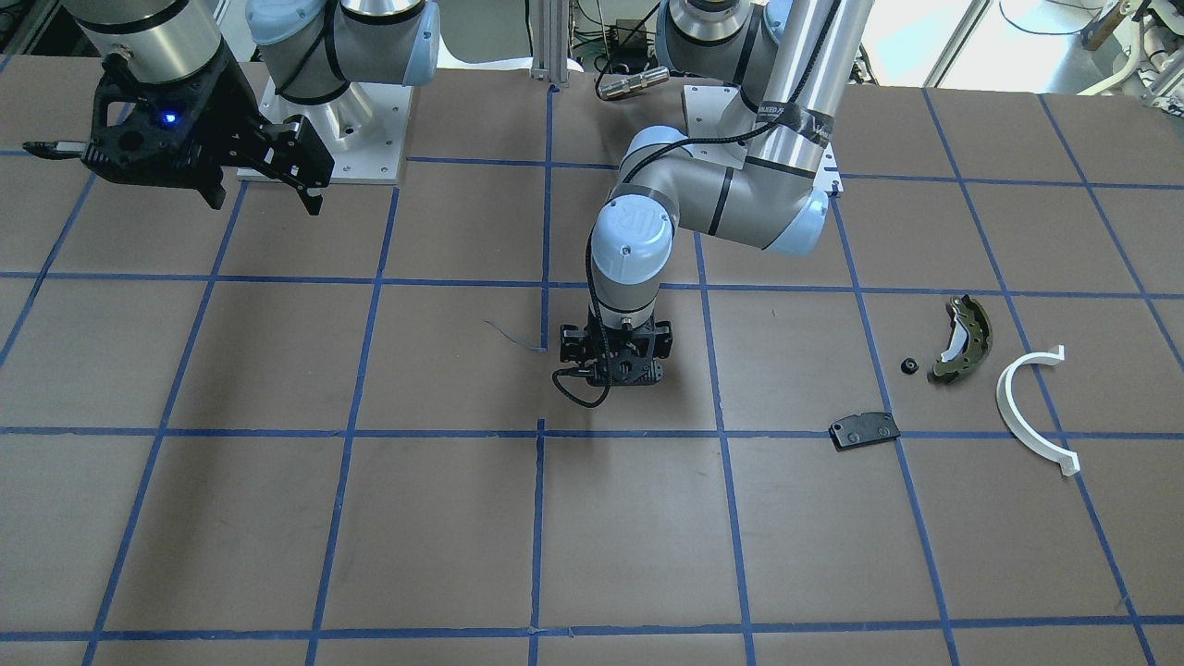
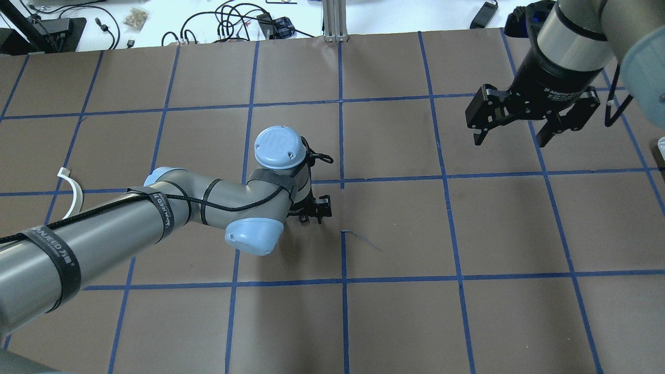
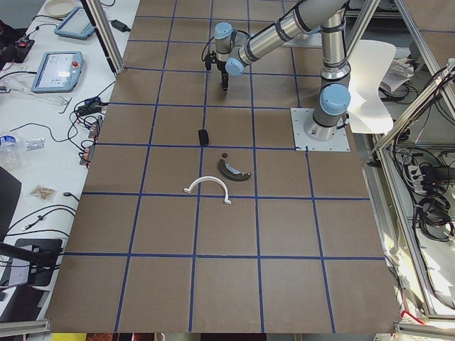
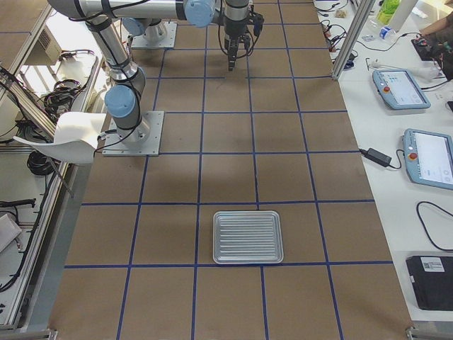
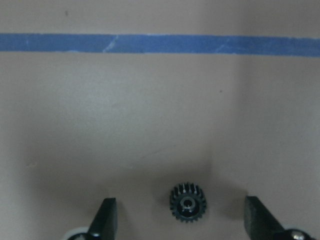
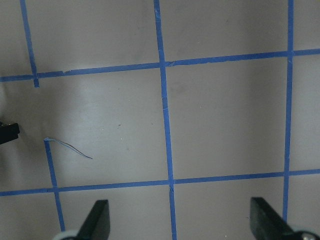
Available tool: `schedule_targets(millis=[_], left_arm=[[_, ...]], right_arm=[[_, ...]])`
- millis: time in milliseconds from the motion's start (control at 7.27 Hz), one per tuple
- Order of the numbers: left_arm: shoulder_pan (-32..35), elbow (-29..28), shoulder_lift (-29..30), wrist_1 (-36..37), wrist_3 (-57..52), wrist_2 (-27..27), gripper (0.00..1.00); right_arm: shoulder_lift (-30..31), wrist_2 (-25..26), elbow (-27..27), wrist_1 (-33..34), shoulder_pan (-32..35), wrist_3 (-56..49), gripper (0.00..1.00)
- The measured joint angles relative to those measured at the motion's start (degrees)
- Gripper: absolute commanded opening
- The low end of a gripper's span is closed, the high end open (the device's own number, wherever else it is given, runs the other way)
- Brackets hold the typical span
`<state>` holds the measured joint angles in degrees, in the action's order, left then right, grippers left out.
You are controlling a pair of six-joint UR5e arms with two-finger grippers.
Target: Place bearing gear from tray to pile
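Brown surface (image 1: 277, 536) gridded with blue tape. My left claw (image 5: 178, 218) hangs low, fingers apart — a small black toothed gear (image 5: 187, 202) lies flat between them, touching neither. My right claw (image 2: 511, 139) is raised, fingers also spread. The pile — brake shoe (image 1: 973, 338), white half-ring (image 1: 1005, 393), black plate (image 1: 865, 431) — lies well apart from the gear.

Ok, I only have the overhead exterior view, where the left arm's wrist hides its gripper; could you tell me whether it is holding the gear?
Observer: No. The left wrist view shows the left gripper open, with the bearing gear lying on the table between its fingers, touching neither.
Operator: Thanks. What lies near the white half-ring that I cannot see?
Observer: The front view shows an olive brake shoe and a black plate beside it.
Operator: And the tray?
Observer: Only the exterior right view shows it, toward the robot's right end of the table.
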<state>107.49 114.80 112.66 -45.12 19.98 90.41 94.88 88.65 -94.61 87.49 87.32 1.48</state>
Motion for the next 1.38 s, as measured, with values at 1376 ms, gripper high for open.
schedule_targets(millis=[1376], left_arm=[[-4.80,-1.39,-3.40,-0.89,-4.05,0.28,0.00]], right_arm=[[-0.56,0.36,-0.12,0.13,1.10,0.36,1.00]])
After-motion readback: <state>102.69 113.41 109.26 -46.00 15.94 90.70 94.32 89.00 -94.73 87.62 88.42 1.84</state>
